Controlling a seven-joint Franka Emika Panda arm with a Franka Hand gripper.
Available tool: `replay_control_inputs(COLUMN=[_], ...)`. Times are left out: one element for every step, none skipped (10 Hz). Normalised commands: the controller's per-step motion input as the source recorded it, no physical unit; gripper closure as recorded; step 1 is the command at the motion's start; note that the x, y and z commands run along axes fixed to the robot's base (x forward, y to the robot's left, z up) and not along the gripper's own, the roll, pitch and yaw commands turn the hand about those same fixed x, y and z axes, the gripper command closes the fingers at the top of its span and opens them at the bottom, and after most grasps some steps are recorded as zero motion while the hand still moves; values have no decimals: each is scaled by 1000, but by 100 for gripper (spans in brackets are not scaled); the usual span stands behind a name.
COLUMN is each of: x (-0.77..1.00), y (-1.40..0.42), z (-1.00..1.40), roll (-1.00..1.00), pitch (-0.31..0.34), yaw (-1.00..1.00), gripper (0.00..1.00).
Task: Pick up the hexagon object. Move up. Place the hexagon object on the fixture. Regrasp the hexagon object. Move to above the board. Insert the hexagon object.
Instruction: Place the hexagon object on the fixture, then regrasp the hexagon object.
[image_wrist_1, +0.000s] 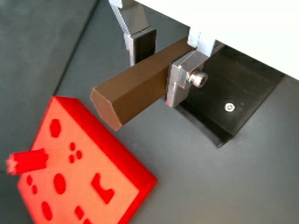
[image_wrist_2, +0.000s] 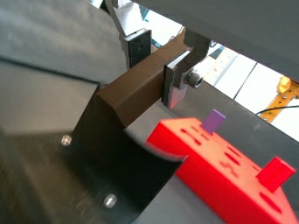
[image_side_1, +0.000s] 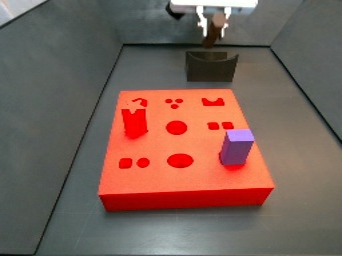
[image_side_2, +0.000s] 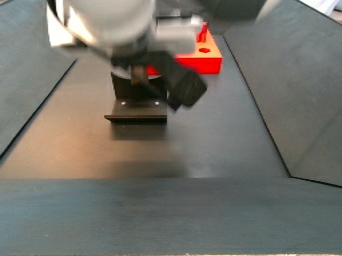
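Two silver fingers (image_wrist_1: 184, 77) of the gripper (image_wrist_1: 162, 61) are closed on the hexagon object (image_wrist_1: 131, 91), pads pressed to its opposite flanks, with the brown rod jutting out past them toward the camera in both wrist views. No brand, label or lettering can be read on any surface.

Both wrist views show the grip closely: the hexagon object (image_wrist_2: 138, 89) lies crosswise between the plates, clear of the floor. One wrist view shows the fixture (image_wrist_1: 239, 98) just behind the rod, its dark plate bearing a small screw, and the board (image_wrist_1: 79, 166) on the floor off to the side with its red peg (image_wrist_1: 26, 161). The fixture's base plate (image_wrist_2: 100, 171) fills much of the floor beneath the rod in a wrist view, where the purple block (image_wrist_2: 215, 119) also stands on the board (image_wrist_2: 222, 171).

Neither wrist view shows the arm. In a side view the arm's pale body hangs over the fixture (image_side_2: 136, 110), hiding the fingers, with the board (image_side_2: 198, 50) beyond.

Farthest away, in a side view, the gripper (image_side_1: 211, 22) points down at a slant above the fixture (image_side_1: 211, 66) at the back of the floor, well apart from the board (image_side_1: 181, 150), where the red peg (image_side_1: 134, 122) and purple block (image_side_1: 238, 147) stand upright.
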Motion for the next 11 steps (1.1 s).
replay_control_inputs(x=[174,159,119,98,85,0,0,-5,-23,-30,-41], y=[131,114,85,63,46,0,0,2,6,4,3], z=[-1000,-850,-592,-411,-239,0,1000,1000,1000,1000,1000], roll=[-188,-165,-155,-147,-137,0,-74,-73,-55,-35,-16], pitch=[34,1,-31,-53,-72,0,-49,-45,-37,-31,-16], yaw=[-183,-171,-146,-124,-98,0,38,41,51,56,60], gripper=[100,100,100,100,100,0,0,0,0,0,0])
